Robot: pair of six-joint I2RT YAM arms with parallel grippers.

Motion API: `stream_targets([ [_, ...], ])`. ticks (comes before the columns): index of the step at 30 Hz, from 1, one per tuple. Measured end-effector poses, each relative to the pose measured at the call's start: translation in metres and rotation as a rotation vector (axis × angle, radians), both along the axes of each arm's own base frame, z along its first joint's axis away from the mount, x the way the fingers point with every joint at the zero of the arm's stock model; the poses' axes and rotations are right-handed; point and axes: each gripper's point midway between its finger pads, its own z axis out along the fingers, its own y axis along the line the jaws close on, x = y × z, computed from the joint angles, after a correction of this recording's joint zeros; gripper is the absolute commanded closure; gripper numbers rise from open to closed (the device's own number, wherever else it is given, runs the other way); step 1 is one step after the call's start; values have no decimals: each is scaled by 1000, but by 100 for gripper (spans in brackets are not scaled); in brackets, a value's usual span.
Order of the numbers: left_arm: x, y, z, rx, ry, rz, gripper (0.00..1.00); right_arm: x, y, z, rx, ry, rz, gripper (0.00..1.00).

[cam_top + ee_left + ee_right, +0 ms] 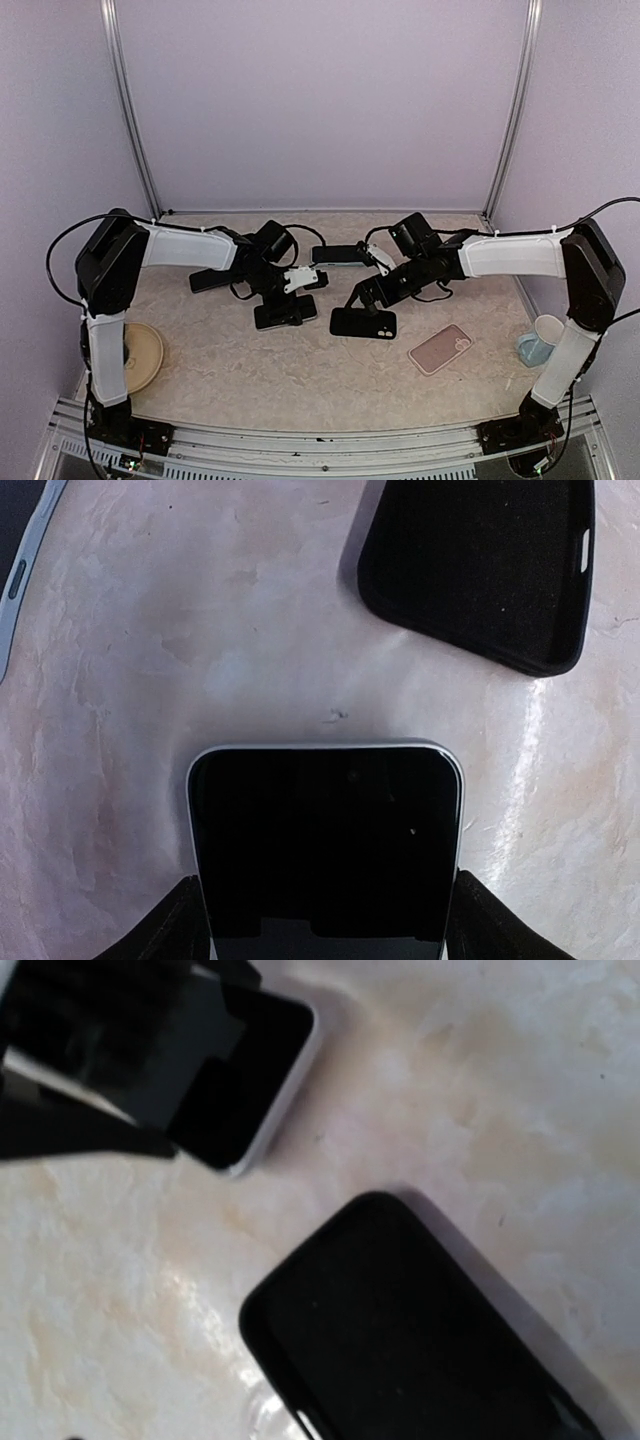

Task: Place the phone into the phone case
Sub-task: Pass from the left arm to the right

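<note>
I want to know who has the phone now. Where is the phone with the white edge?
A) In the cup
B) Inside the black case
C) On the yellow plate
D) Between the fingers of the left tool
D: the phone sits between the two fingers of the left tool, while the black case lies empty, apart from it.

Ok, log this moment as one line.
left gripper: shut on phone sides | right gripper: open, near black phone case | status: phone not yet cased
</note>
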Motion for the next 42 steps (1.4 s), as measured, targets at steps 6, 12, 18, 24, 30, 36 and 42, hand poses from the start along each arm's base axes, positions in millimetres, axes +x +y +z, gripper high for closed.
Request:
stream_targets([
  [6, -7, -11, 9, -46, -20, 18, 51, 2, 5, 1, 45, 33, -18, 0],
  [12, -11, -20, 20, -102, -37, 54, 48, 2, 11, 1, 79, 63, -27, 0],
  [18, -26, -38, 47, -174, -69, 47, 48, 1, 17, 4, 120, 92, -28, 0],
  [24, -49, -61, 63, -209, -101, 14, 48, -2, 25, 8, 174, 132, -17, 4],
  [30, -53, -66, 64, -216, -119, 41, 48, -12, 30, 9, 234, 194, 4, 12],
  [36, -57, -70, 63, -213, -139, 58, 48, -21, 31, 4, 265, 244, 7, 12],
  [42, -58, -69, 66, -223, -166, 68, 47, -22, 32, 4, 285, 259, -4, 12],
])
